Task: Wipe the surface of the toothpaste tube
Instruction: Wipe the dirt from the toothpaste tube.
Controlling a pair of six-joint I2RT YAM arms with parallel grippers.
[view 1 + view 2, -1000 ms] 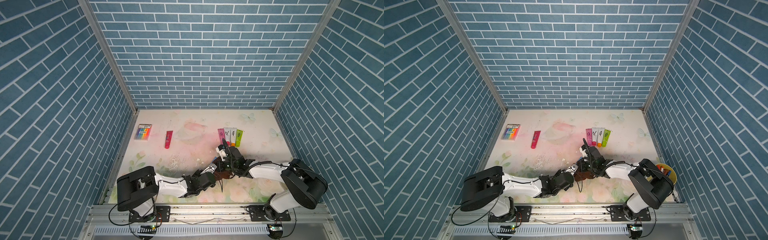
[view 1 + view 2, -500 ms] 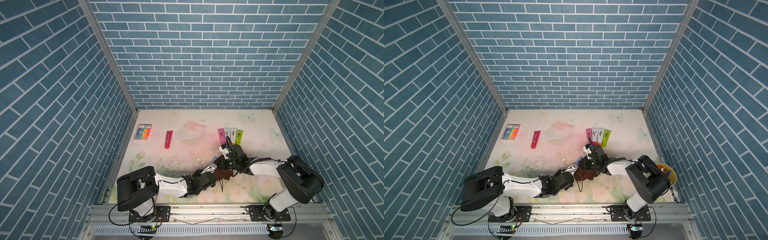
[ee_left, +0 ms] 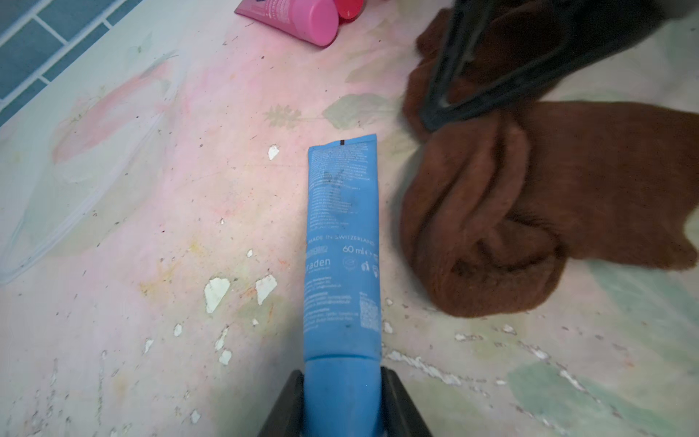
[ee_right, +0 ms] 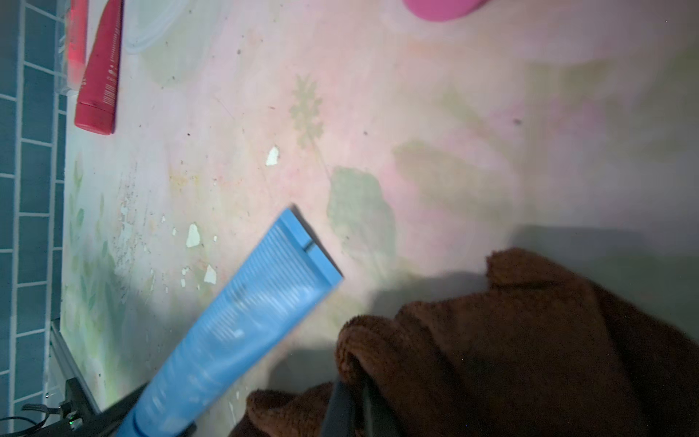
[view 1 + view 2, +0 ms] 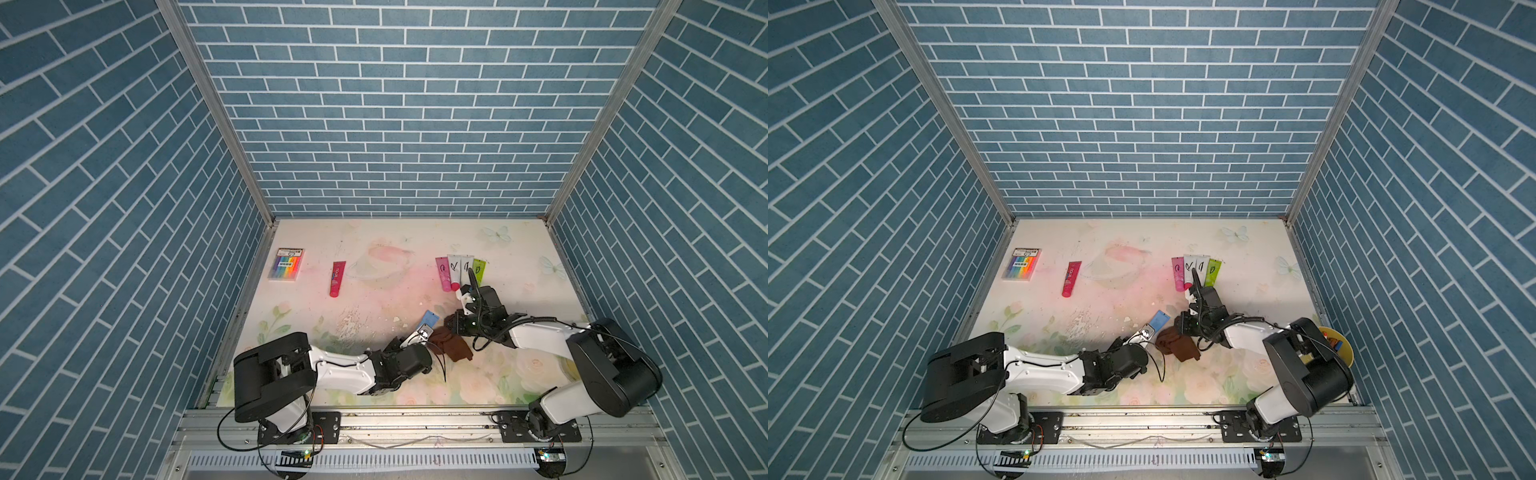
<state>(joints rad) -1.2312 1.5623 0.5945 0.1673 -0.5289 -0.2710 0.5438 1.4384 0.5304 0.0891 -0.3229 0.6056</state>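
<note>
Low, left end effector [image 3: 342, 403] on tube [image 3: 342, 234], right end effector [image 4: 353, 412] on cloth [image 4: 529, 340]

Staged robot-lab booth: brick-print wall panels [image 5: 395, 124] on aluminium posts [image 5: 218, 112] enclose a floral-print tabletop [image 5: 374, 249]; mounting rail [image 5: 415, 419] along the frame's lower edge.

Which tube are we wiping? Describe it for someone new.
On the floral table, look mid-width, toward the near edge. The toothpaste tube sticks out of the left gripper, beside a brown cloth. It alone is blue; the other tubes are pink, red, white, green.
</note>
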